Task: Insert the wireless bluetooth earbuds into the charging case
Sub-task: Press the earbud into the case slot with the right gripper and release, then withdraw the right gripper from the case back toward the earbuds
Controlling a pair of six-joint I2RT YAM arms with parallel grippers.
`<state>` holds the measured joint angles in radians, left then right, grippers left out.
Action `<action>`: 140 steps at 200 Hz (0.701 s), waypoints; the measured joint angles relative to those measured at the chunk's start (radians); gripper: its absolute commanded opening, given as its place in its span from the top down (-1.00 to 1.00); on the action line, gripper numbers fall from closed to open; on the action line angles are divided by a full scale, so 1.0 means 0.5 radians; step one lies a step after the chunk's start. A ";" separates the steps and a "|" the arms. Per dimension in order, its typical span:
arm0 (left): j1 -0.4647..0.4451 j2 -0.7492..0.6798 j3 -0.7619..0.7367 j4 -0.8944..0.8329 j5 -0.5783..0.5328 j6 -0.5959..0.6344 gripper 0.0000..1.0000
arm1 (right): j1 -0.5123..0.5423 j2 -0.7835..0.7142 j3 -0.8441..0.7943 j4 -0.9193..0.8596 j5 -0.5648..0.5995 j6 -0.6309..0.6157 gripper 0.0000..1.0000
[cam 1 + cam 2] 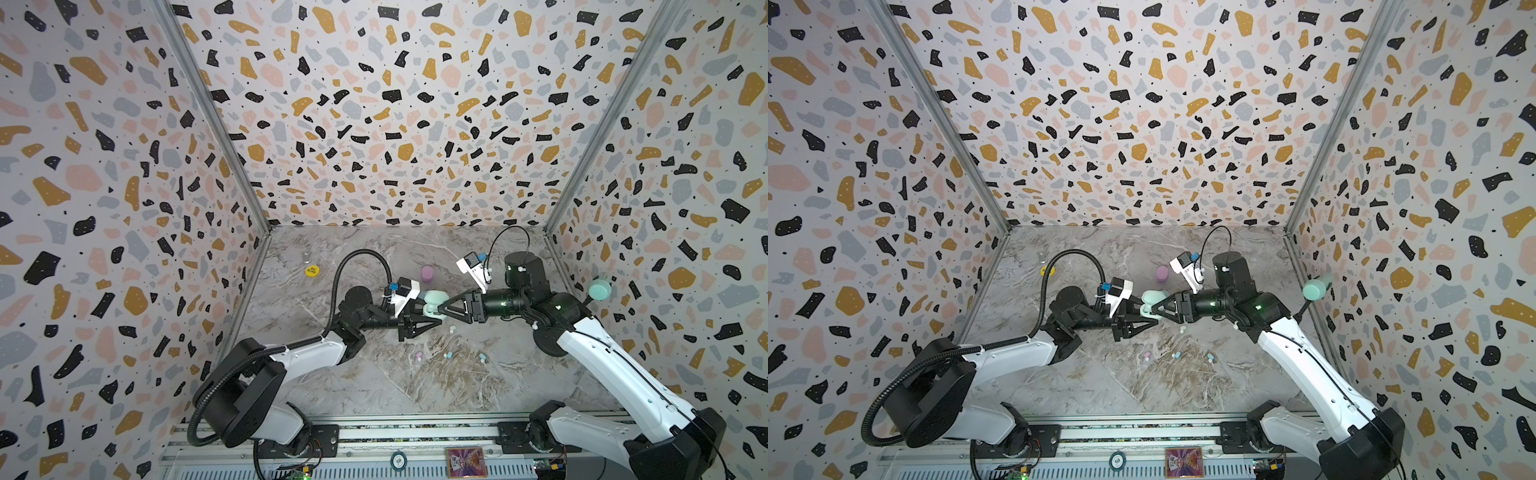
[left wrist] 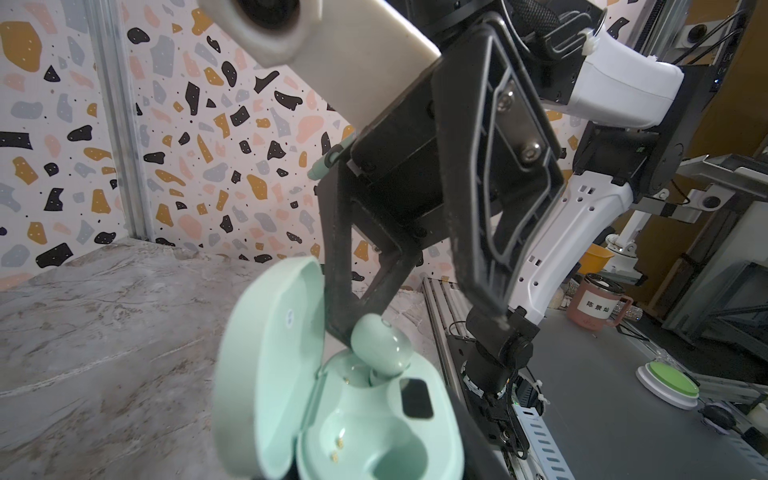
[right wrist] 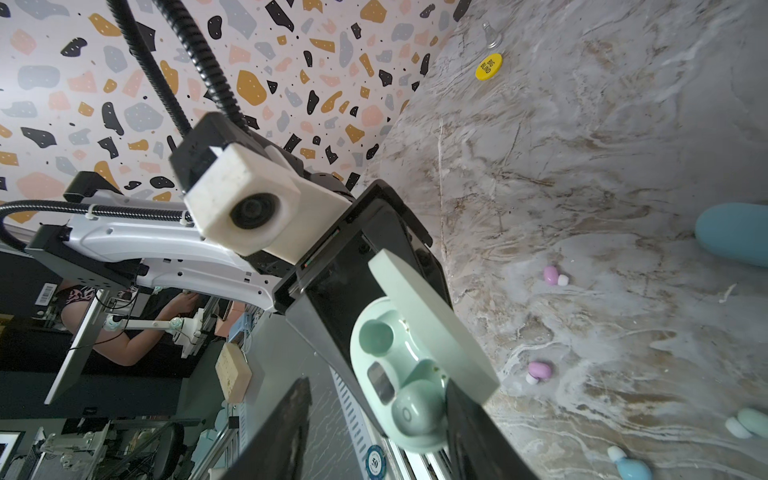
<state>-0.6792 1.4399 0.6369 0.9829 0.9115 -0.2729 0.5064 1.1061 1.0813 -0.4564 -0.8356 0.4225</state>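
A mint charging case (image 2: 365,419) with its lid (image 2: 266,365) swung open is held above the table, and my left gripper (image 1: 430,321) is shut on its base. One mint earbud (image 2: 380,349) rests in the case's far socket, slightly tilted; the near socket (image 2: 374,440) is empty. My right gripper (image 3: 378,386) stands open around that earbud (image 3: 415,409), one finger (image 2: 345,299) beside it and the other well apart. Both top views show the case (image 1: 434,300) (image 1: 1152,300) between the two grippers. Several loose earbuds lie on the table, among them pink (image 3: 539,371), blue (image 3: 629,464) and mint (image 3: 748,423).
A pink case (image 1: 427,273) stands behind the grippers and a blue case (image 3: 735,239) lies near it. A yellow disc (image 1: 312,271) sits at the back left. A mint-headed handle (image 1: 599,289) sticks out by the right wall. Terrazzo walls close three sides.
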 measured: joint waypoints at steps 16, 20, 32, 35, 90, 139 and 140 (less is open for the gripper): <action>0.000 0.000 0.000 -0.004 -0.005 -0.001 1.00 | 0.004 0.000 0.006 -0.010 0.014 -0.005 -0.21; 0.000 0.000 0.000 -0.006 -0.008 0.000 1.00 | 0.005 0.000 0.006 -0.012 0.019 -0.008 -0.22; 0.000 0.000 0.000 -0.014 -0.009 -0.001 1.00 | 0.010 0.001 0.009 -0.020 0.028 -0.011 -0.23; 0.000 0.000 0.000 -0.015 -0.009 -0.001 1.00 | 0.011 0.001 0.011 -0.022 0.032 -0.011 -0.23; -0.002 -0.036 0.000 -0.114 -0.062 0.076 1.00 | 0.025 0.011 0.054 -0.155 0.082 -0.049 -0.27; 0.037 -0.098 -0.088 -0.159 -0.218 0.078 1.00 | 0.045 -0.090 0.054 -0.414 0.188 -0.073 -0.36; 0.038 -0.098 -0.092 -0.159 -0.221 0.076 1.00 | 0.045 -0.093 0.054 -0.418 0.191 -0.074 -0.36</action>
<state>-0.6601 1.3907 0.5911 0.9035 0.8009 -0.2348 0.5289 1.0595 1.1084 -0.6655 -0.7403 0.3855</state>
